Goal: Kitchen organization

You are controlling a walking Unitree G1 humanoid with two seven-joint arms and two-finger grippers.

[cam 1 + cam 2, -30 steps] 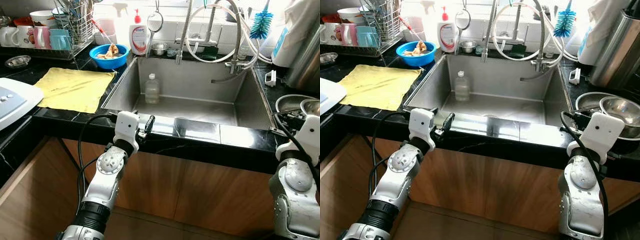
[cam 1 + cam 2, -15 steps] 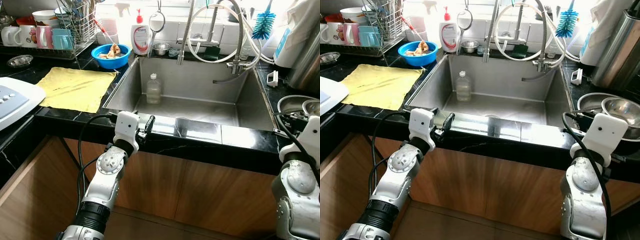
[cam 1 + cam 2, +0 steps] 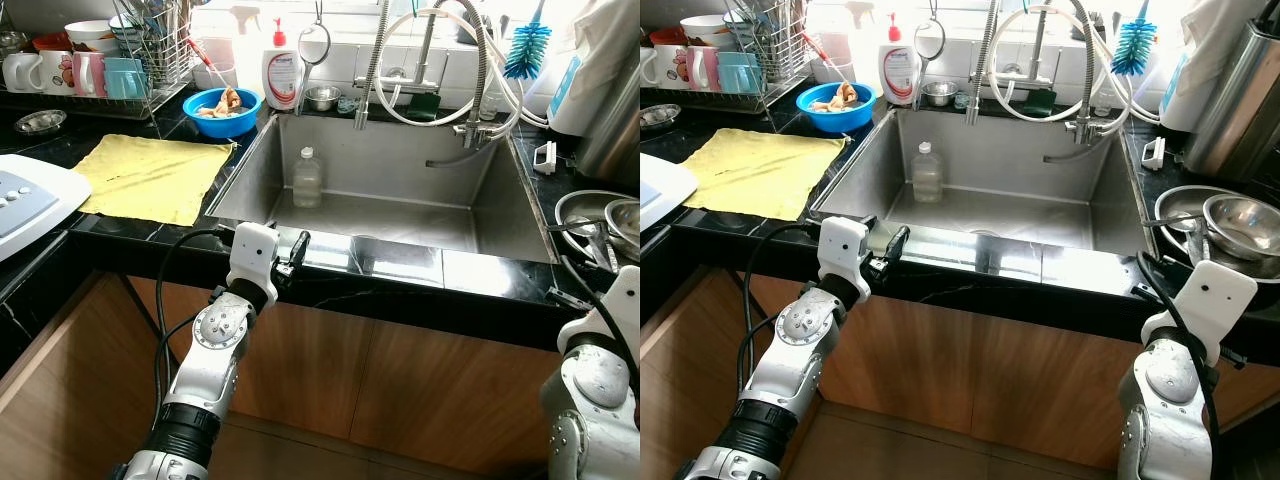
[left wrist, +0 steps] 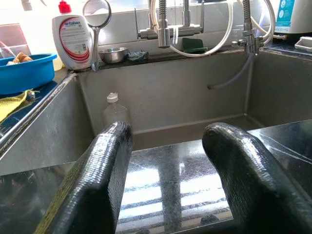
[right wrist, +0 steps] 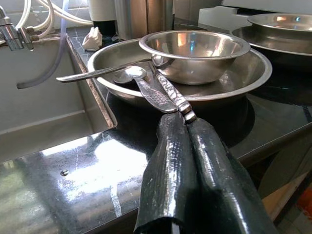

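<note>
Pinching the flat end of a spoon handle [image 5: 168,91], the right claw [image 5: 187,119] is clenched hard, its 2 fingers pressed together with the metal caught only at their very tips. The spoon's bowl lies in a wide steel plate [image 5: 253,73] on the black desk [image 5: 87,161] to the right of the sink [image 3: 390,215], just beside a steel bowl [image 5: 195,46] that sits in the same plate, and a 2nd utensil [image 5: 97,73] lies across the plate's rim beside it.

The main risk is the grip itself — so little of the handle is held that the spoon could pivot or slide out once lifted and clatter back into the plate or off the desk edge. A 2nd risk is drag: the spoon lies against the other utensil and close to the bowl, so pulling it sideways or too flat could hook that utensil, flick it into the sink, or shove the bowl across the plate. Lifting up and away from the bowl looks like the safer line.

The left claw [image 4: 168,165] is released, fingers spread wide, empty, hovering over the desk's front edge at the sink, pointed toward a clear bottle [image 3: 306,178] standing in the basin. A yellow cloth [image 3: 145,178] and a blue bowl [image 3: 220,110] lie well to the left — clear of both arms
</note>
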